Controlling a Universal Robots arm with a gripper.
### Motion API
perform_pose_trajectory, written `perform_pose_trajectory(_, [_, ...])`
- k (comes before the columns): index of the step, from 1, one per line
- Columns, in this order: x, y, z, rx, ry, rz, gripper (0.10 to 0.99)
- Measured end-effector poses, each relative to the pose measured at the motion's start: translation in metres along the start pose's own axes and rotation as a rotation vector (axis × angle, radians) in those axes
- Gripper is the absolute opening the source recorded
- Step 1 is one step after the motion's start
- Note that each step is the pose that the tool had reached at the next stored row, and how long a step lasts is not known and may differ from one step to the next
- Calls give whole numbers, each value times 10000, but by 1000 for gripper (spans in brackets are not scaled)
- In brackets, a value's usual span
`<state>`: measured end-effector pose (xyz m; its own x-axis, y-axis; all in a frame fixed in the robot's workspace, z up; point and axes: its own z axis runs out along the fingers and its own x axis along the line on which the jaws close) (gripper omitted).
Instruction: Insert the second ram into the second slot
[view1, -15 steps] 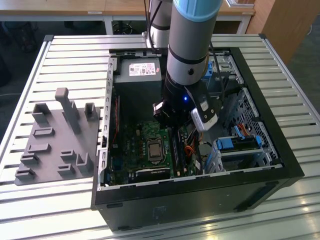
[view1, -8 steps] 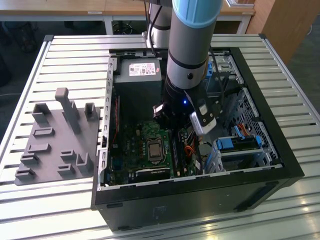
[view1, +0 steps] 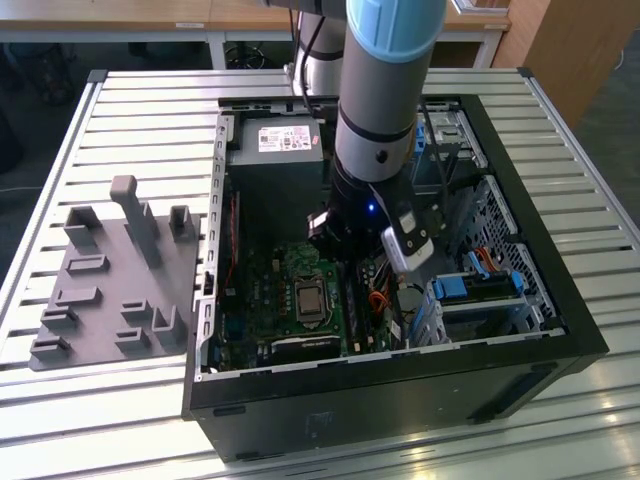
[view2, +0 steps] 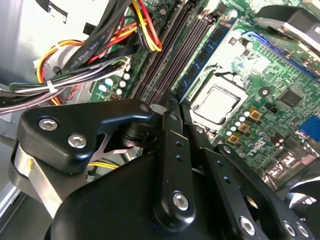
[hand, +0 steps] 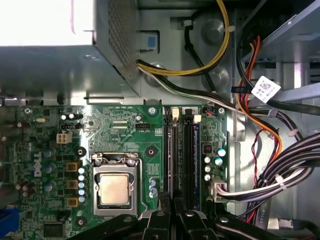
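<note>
The black gripper (view2: 172, 107) hangs inside the open black computer case (view1: 520, 385), fingers together, just above the thin blue ram stick (view2: 207, 52) seated among the motherboard's dark memory slots (hand: 182, 155).

Open computer case (view1: 520, 330), grey fixture tray (view1: 110, 290)

The claw (hand: 172, 212) hangs over the motherboard's memory slots (hand: 182, 155), beside the processor socket (hand: 114, 189).

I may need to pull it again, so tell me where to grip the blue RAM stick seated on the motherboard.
Pinch the blue RAM stick across its two flat faces at mid-length, near the exposed top edge, coming straight down toward the motherboard. It stands on edge in its slot, so probably only that upper strip is free.
</note>
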<state>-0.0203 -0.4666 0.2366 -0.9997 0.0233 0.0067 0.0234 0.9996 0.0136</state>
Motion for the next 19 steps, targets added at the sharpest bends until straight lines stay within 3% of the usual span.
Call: perform_pose_trajectory(19, [-35,4,111,0,3,-195,137])
